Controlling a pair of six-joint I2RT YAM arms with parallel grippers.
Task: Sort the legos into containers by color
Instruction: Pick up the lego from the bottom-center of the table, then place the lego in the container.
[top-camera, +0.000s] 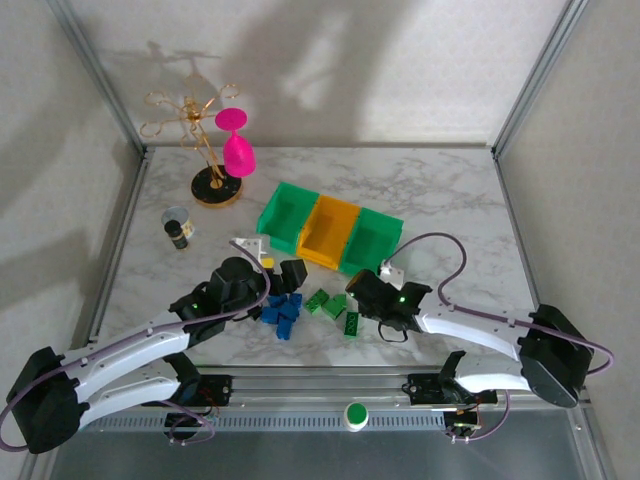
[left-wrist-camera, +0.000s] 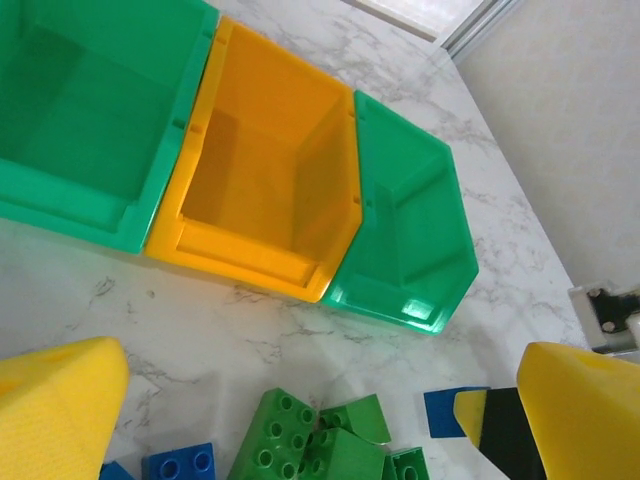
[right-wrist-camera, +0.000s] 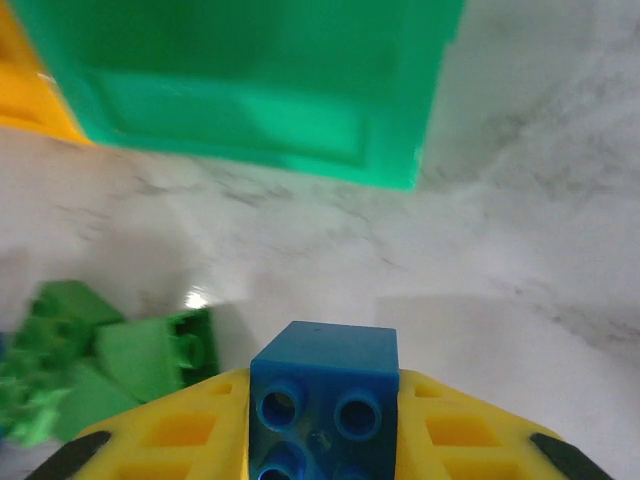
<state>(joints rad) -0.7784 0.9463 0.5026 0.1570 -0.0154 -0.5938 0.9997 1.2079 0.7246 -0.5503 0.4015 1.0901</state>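
Observation:
Three joined bins stand mid-table: a green bin (top-camera: 288, 213), a yellow-orange bin (top-camera: 330, 232) and a second green bin (top-camera: 375, 240). In front of them lie blue legos (top-camera: 282, 315) and green legos (top-camera: 330, 303). My left gripper (top-camera: 290, 278) hovers over that pile. In its wrist view the left gripper (left-wrist-camera: 320, 435) is open above green bricks (left-wrist-camera: 300, 440), with a blue brick (left-wrist-camera: 180, 463) nearby and the yellow-orange bin (left-wrist-camera: 260, 170) beyond. My right gripper (right-wrist-camera: 325, 425) is shut on a blue brick (right-wrist-camera: 325, 375), just short of the right green bin (right-wrist-camera: 250, 90).
A gold wire stand with a pink glass (top-camera: 232, 150) is at the back left. A small dark-capped bottle (top-camera: 178, 228) stands left of the bins. Bare marble (top-camera: 450, 200) lies right of and behind the bins. Metal frame posts edge the table.

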